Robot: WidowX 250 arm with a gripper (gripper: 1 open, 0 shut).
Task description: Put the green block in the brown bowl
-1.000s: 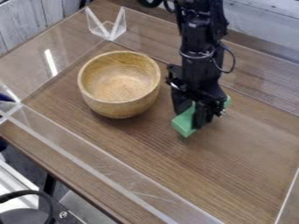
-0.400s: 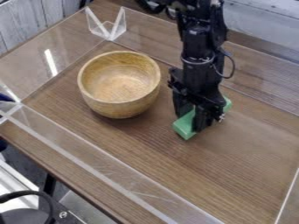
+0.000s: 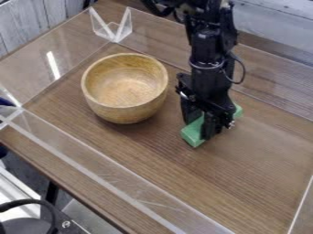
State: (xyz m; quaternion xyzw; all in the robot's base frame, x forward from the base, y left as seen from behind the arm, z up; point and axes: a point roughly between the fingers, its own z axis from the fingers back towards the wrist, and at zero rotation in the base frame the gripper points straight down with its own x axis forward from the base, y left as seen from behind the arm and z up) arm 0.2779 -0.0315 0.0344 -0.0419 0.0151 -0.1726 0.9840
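Observation:
The green block (image 3: 196, 134) lies on the wooden table to the right of the brown bowl (image 3: 124, 86), and only its near end and a strip of its far side show beneath the gripper. My black gripper (image 3: 206, 125) stands straight down over the block with its fingers shut on the block's sides. The block rests on or just above the tabletop. The bowl is upright and holds nothing; a small gap separates it from the gripper.
Clear acrylic walls (image 3: 73, 155) fence the table along the front, left and back edges. A small clear stand (image 3: 110, 26) sits at the back left corner. Bare wood lies in front of and to the right of the gripper.
The gripper with the block has shifted very slightly right and down over the last second; in the last half second nothing has visibly moved.

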